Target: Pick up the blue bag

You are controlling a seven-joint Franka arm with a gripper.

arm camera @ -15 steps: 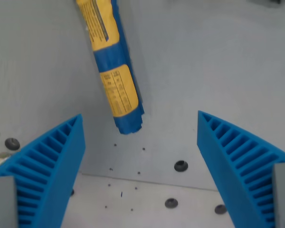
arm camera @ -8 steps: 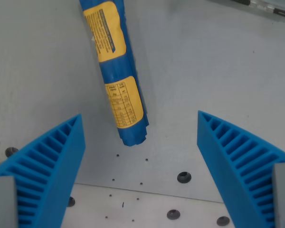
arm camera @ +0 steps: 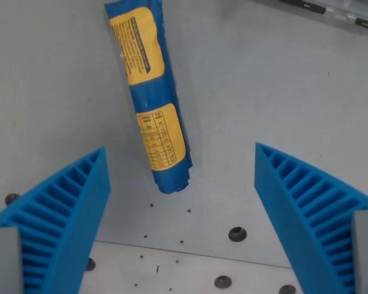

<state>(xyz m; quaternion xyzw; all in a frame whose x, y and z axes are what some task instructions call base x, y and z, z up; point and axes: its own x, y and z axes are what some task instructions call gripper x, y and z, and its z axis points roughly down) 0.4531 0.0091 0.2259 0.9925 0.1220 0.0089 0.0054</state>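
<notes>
Blue ribbed plastic fills the lower corner on the wrist view's left: one finger (arm camera: 55, 226) of the two-fingered gripper (arm camera: 179, 177), its grooved inner face turned toward the middle. Nothing touches it, and grey surface shows between it and the package.

Just to the right of that finger lies the long blue bag with yellow printed labels (arm camera: 150, 92), rolled or folded into a narrow tube and resting flat on the grey work surface (arm camera: 282, 92). Its long axis runs from the top edge, where it is cut off by the frame, down and slightly toward the wrist view's right. The crumpled lower end sits between the two fingers but nearer the left one, and below the line joining their tips. Most of the bag's length lies beyond the jaws, toward the top.

Right of the bag is a wide stretch of bare grey before the second blue finger (arm camera: 313, 214). The jaws stand spread wide and hold nothing.

The closing line runs roughly across the bag's long axis, which suits a pinch over its narrow width. As I judge it, the gripper needs to travel toward the top of the view, and a little leftward, before descending.

Small dark screw holes (arm camera: 236, 233) dot the lower surface, and thin dark pens (arm camera: 331, 12) lie at the top right.
</notes>
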